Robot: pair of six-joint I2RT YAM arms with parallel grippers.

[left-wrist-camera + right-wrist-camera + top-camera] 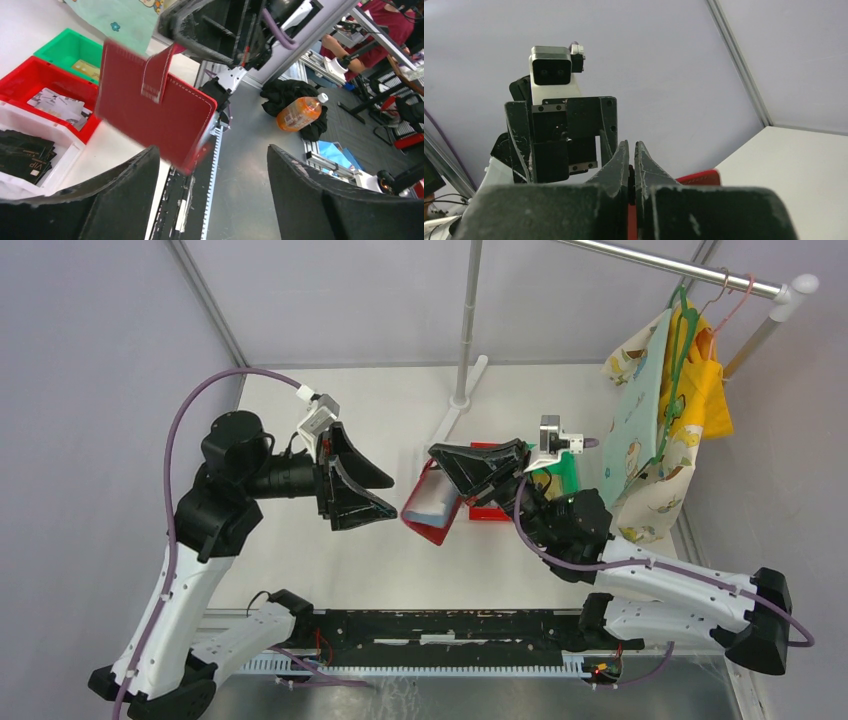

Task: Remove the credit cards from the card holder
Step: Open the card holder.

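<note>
Right gripper (631, 167) clamps the tab (157, 75) of the card holder (150, 115); left gripper (212, 152), spread wide, should pinch the holder itself squarely.

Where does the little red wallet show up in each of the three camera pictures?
Top external: the red wallet hangs near the picture's centre, under the right gripper.
Left wrist: the wallet is left of centre, dangling by its snap tab.
Right wrist: only a red edge shows, beside the shut fingers.
Shared landmark: the right gripper, which holds it in every view.
</note>
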